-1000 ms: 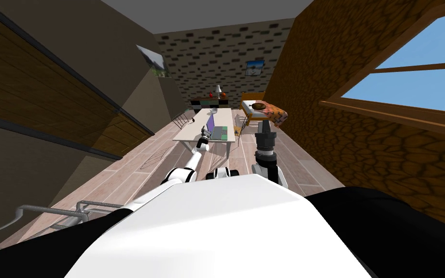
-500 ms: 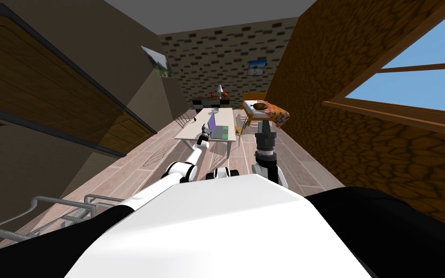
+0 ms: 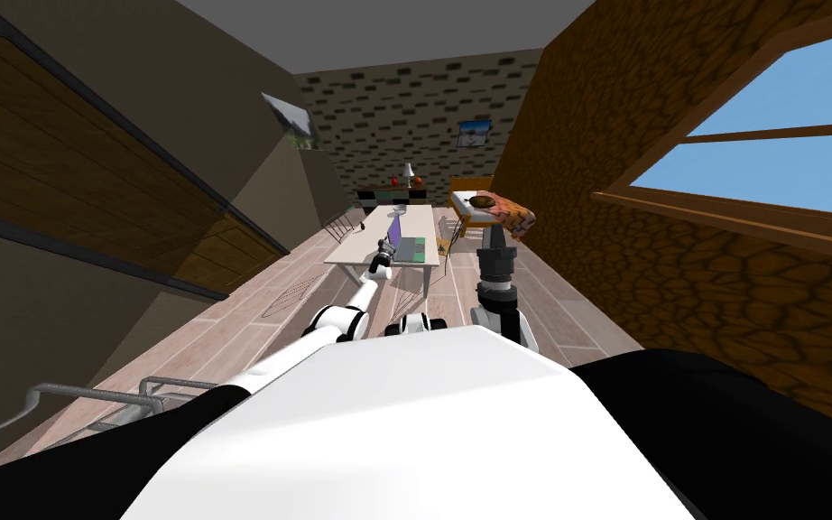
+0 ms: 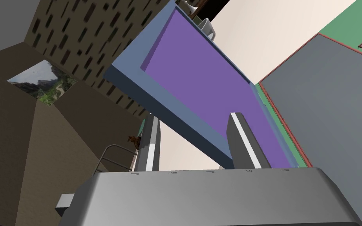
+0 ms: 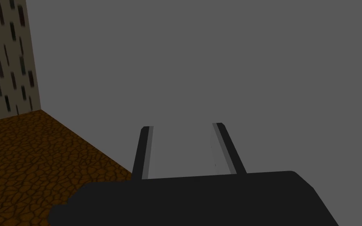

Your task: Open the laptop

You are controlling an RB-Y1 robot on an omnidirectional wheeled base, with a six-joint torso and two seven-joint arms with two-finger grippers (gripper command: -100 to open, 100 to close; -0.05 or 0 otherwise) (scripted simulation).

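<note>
Blue-grey laptop with purple screen (image 4: 200, 78) stood half-raised at near right of pale rectangular table (image 3: 351, 251), left gripper (image 4: 194, 117) fingers spread astride lid's side edge, right gripper (image 5: 182, 125) fingers parted, raised right of table.

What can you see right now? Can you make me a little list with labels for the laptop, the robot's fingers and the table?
Laptop: laptop on the light table
Lid: lid is up, purple screen showing
Left fingers: left gripper open, one finger in front of the screen, the other behind the lid, the lid's edge between them
Right fingers: right gripper open, arm held up, nothing between the fingers
Behind the laptop: white cup
</note>
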